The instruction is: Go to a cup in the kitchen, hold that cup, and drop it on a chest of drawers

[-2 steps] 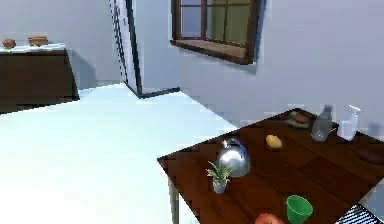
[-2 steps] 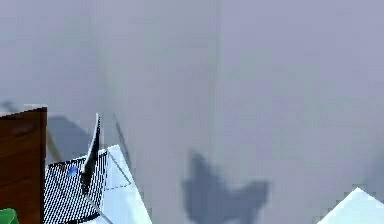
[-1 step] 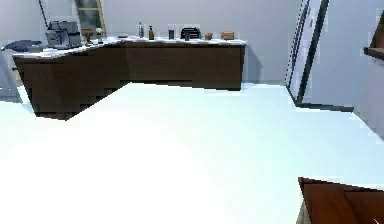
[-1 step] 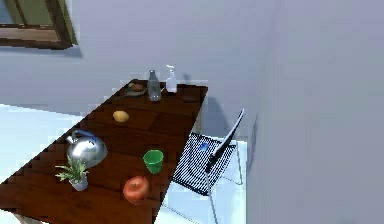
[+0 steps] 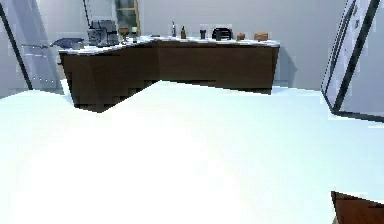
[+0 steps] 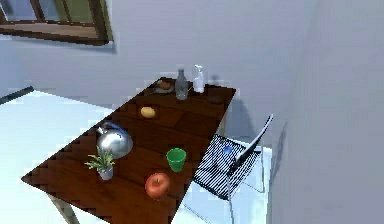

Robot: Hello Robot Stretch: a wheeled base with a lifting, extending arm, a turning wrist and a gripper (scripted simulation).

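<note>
A small green cup [image 6: 176,158] stands upright on a dark wooden table [image 6: 190,120], near the table's right edge in the arm side view. On the far kitchen counter [image 5: 215,62] in the forward view stands a small dark cup-like thing [image 5: 203,33], too small to tell for sure.
Also on the table are a red apple [image 6: 157,184], a potted plant [image 6: 103,165], a metal dome [image 6: 115,140], two bottles [image 6: 182,85] and a bowl [image 6: 165,86]. A slatted chair [image 6: 235,160] stands at its right side. An L-shaped counter with appliances [image 5: 100,33] lies across open pale floor [image 5: 190,150]; a fridge [image 5: 355,60] stands on the right.
</note>
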